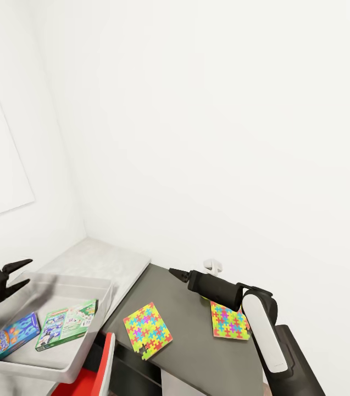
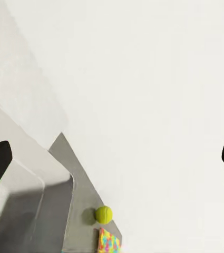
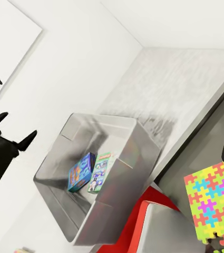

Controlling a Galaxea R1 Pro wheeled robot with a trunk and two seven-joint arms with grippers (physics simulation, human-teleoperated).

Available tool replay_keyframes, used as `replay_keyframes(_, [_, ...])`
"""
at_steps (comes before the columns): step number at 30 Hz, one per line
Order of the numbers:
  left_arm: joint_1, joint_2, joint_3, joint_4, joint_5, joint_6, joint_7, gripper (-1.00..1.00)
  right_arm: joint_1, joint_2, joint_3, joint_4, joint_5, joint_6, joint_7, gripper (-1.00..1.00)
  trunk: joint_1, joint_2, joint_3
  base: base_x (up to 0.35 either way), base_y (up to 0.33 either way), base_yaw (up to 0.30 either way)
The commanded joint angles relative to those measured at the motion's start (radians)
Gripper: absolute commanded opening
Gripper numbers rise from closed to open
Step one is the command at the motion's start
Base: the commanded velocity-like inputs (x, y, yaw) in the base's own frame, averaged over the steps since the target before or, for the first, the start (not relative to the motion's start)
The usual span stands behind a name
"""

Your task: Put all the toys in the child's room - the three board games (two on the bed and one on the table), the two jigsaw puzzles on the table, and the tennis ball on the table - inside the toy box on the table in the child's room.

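Two board games lie flat inside the toy box (image 1: 89, 294), side by side on its floor: a blue one (image 1: 14, 334) nearer the left gripper (image 1: 22, 273) and a green one (image 1: 66, 324) just beside it, nearer the table (image 1: 207, 363). Both are flat rectangular boxes with busy printed covers; the right wrist view shows them (image 3: 81, 171) (image 3: 99, 172) lying close together within the bin (image 3: 138, 158). The toy box is a wide, shallow, light grey bin with sloping walls and a thick rim, standing just beside the dark grey table.

Two jigsaw puzzles rest on the table: one (image 1: 147, 330) near the edge facing the toy box, with a loose-looking piece at its corner, and another (image 1: 229, 321) farther from the box, partly under the right arm (image 1: 262, 330). Each is a thin square sheet of yellow, pink, blue, green and orange pieces. One tennis ball (image 2: 103, 214), small and yellow-green, sits on the table (image 2: 80, 184) beyond the toy box, just beside a puzzle corner (image 2: 108, 242).

The left gripper hangs over the toy box rim, its black fingers spread apart and holding nothing. The right gripper (image 1: 178, 273) reaches over the table past the second puzzle; I cannot tell how its jaws stand. A red and white chair (image 1: 100, 368) stands between the toy box and the table. A pale grey tabletop reaches behind the toy box, in the corner of white walls.
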State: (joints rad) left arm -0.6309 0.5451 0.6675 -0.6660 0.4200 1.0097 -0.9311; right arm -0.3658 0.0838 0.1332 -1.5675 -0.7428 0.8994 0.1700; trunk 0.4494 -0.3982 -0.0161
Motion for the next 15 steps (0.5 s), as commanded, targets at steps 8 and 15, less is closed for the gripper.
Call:
replay_keyframes(8, [0.0,0.0,-0.128,-0.132,-0.006,-0.003,-0.172,1.0,-0.001,0.002,-0.001,0.0,0.008,0.004,0.007,1.0,0.001,-0.002,-0.002,0.0,0.0,0.0])
replay_keyframes(15, [0.0,0.0,-0.236,-0.226,-0.007,-0.01,-0.273,1.0,-0.001,0.002,0.002,0.0,0.008,-0.025,0.007,1.0,0.001,-0.002,-0.002,0.0,0.0,0.0])
